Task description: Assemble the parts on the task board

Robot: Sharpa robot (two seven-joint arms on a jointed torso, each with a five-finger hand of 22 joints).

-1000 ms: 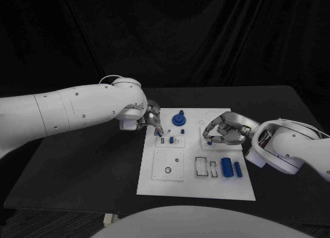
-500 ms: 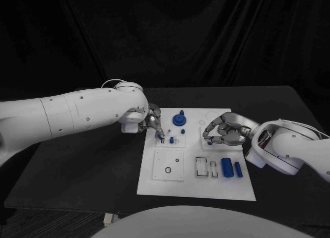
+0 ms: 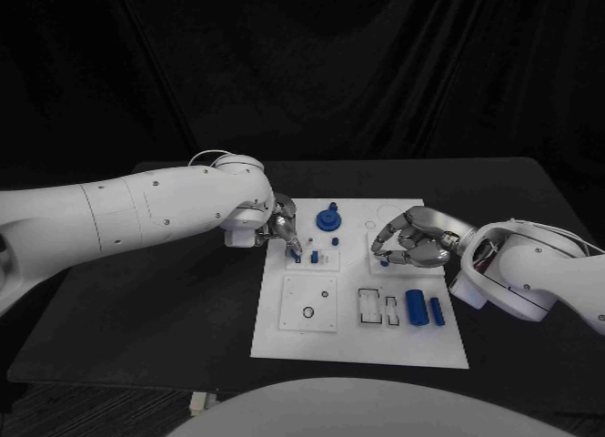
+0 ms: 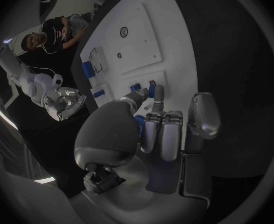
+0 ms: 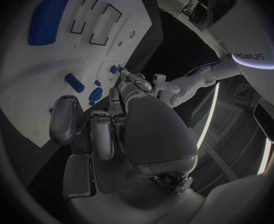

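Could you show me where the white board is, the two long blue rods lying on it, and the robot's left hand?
task board (image 3: 358,346), head view, bare near edge of the white plate.
blue rods (image 3: 417,307), head view, middle of the thicker rod.
left hand (image 3: 278,225), head view, middle of the silver hand.

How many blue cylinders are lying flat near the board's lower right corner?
2: a thick blue cylinder beside the rectangular slots, and a thinner blue cylinder beside it, nearer the task board edge. Other blue parts stand farther up; some may be hidden by hands.

Black table (image 3: 158,300) carries white task board (image 3: 302,341), lying flat at table's middle.
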